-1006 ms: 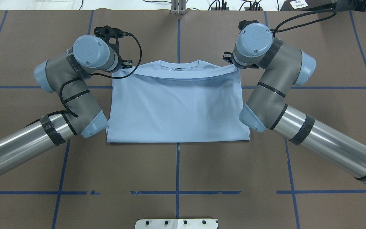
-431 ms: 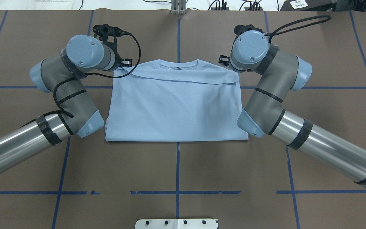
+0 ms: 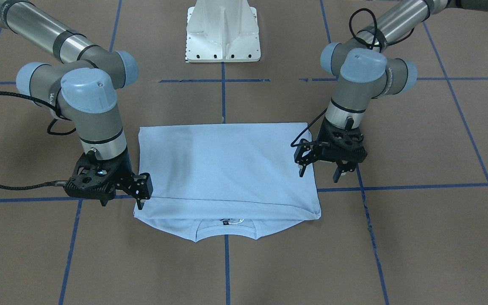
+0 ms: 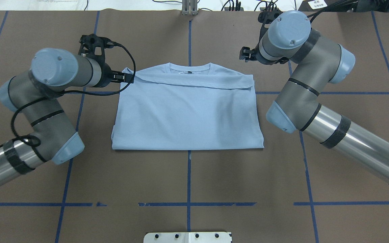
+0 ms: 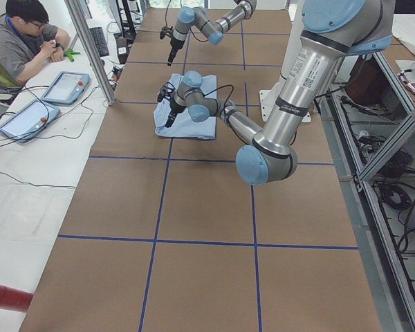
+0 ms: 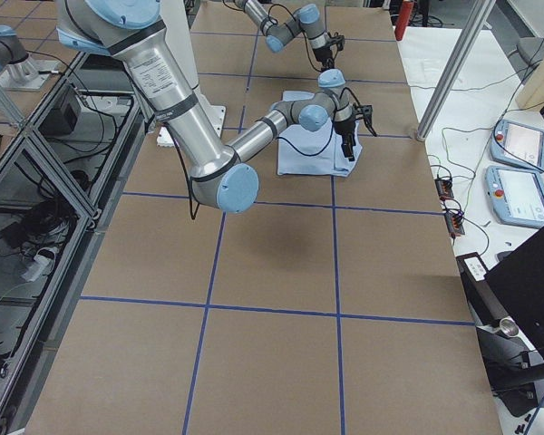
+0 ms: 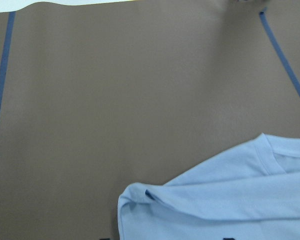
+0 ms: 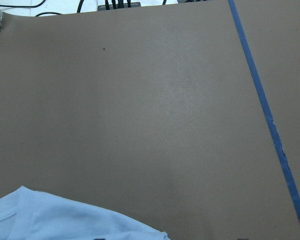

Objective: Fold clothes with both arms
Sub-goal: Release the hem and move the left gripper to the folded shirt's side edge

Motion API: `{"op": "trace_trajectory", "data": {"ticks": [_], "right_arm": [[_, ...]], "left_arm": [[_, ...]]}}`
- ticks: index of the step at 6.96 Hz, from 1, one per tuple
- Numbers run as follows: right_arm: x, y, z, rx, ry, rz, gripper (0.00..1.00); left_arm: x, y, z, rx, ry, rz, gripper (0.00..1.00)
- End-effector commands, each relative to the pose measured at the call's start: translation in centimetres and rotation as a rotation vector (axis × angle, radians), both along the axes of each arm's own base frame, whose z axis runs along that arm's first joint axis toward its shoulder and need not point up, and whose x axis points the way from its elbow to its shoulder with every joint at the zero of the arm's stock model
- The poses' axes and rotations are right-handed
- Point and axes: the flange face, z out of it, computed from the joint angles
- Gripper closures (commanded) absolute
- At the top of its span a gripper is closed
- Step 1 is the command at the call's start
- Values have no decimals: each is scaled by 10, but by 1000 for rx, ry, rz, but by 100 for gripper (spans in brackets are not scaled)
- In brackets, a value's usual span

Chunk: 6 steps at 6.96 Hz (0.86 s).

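Observation:
The clothes are one light blue T-shirt [image 4: 187, 114] lying flat on the brown table, its lower half folded up toward the collar. The collar and dark neck label [image 4: 189, 72] show past the folded edge. My left gripper [image 4: 122, 77] stands open beside the shirt's far left corner, with nothing in it. In the front-facing view the left gripper [image 3: 319, 173] hangs open above the shirt [image 3: 223, 165] edge. My right gripper [image 4: 244, 54] is open and empty, lifted off beyond the far right corner. The front-facing view shows the right gripper [image 3: 123, 201] close to that corner.
Blue tape lines [image 4: 188, 175] grid the brown table cover. The white pedestal base [image 3: 223, 34] stands at the robot's side. A person [image 5: 21, 48] sits at a side table with tablets [image 5: 66, 86] beyond the far edge. Cables [image 4: 231, 5] run along that edge.
The lifted folded edge has dropped flat on the shirt. Both grippers have let go and pulled away from the far corners, the left one outward to the left, the right one upward and farther off.

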Motion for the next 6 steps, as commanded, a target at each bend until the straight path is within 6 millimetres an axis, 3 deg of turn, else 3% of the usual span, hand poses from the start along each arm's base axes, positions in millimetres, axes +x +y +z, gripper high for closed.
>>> {"op": "trace_trajectory", "data": {"ticks": [1, 2, 3, 5, 6], "right_arm": [[8, -1, 0, 7, -2, -9, 0], [8, -1, 2, 6, 2, -7, 0], [9, -1, 2, 9, 2, -7, 0], [8, -1, 2, 10, 3, -8, 0], [8, 0, 2, 10, 3, -8, 0]], "left_arm": [[-25, 94, 24, -73, 52, 46, 0], [-8, 126, 37, -126, 54, 41, 1], [20, 154, 46, -169, 56, 7, 15], [39, 166, 47, -199, 63, 5, 37], [44, 164, 48, -199, 59, 6, 38]]}}
